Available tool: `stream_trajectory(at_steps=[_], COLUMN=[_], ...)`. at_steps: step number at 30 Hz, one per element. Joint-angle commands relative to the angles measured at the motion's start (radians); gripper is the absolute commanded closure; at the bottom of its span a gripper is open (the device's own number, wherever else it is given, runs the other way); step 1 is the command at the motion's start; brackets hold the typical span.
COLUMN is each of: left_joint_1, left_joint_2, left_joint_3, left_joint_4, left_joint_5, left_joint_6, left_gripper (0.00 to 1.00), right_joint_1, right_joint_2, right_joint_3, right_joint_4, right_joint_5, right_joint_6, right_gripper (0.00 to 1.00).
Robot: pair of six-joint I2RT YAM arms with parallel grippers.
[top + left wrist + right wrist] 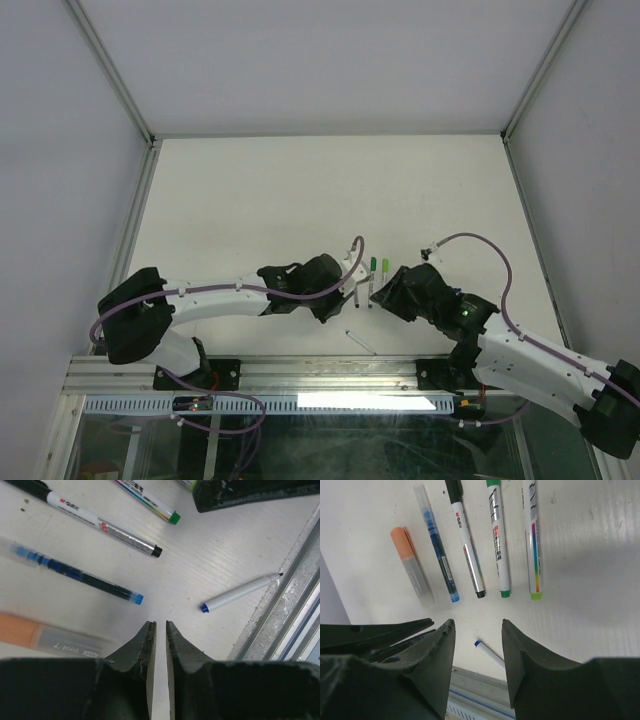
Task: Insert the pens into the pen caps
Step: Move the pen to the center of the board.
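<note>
The thin white pen (240,594) lies alone on the worktop (210,545) beside the metal rail (290,610), apart from the row of other pens (498,545). It looks light, stiff and slippery, so grab its middle. The left gripper (160,626) has its jaws nearly together and empty. The right gripper (477,627) has its jaws apart and empty.

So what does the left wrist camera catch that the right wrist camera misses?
Only the left wrist view shows the whole loose white pen, dark tip included, beside the metal rail. Only the right wrist view clearly shows the light-green-ended pen. Both show the orange pen, blue pen, black-ended pen and green-ended pen.
</note>
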Motion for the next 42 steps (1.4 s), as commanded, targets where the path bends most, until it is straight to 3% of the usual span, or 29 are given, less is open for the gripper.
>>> stream_trajectory(at_steps=[1, 9, 15, 23, 32, 42], left_joint_1=[0.075, 0.255, 0.297, 0.301, 0.306, 0.312], left_joint_2=[-0.099, -0.248, -0.332, -0.384, -0.394, -0.379], left_joint_3=[-0.028, -0.078, -0.128, -0.154, -0.161, -0.155], left_joint_4=[0.101, 0.137, 0.140, 0.131, 0.133, 0.137], left_joint_5=[-0.048, -0.054, -0.070, -0.106, -0.108, -0.103], left_joint_6=[-0.133, -0.265, -0.285, -0.306, -0.299, -0.292], left_gripper=[0.85, 0.82, 0.80, 0.78, 0.78, 0.77], right_joint_1=[0.011, 0.157, 0.266, 0.389, 0.449, 0.467], right_joint_2=[0.081, 0.303, 0.439, 0.622, 0.680, 0.753], right_joint_3=[0.114, 0.249, 0.319, 0.415, 0.439, 0.425], right_joint_4=[-0.034, -0.097, -0.113, -0.247, -0.281, -0.242], right_joint_5=[-0.027, -0.104, -0.157, -0.012, -0.008, -0.017], right_joint_6=[-0.161, -0.444, -0.638, -0.697, -0.723, -0.693], right_gripper=[0.56, 0.55, 0.53, 0.54, 0.55, 0.75])
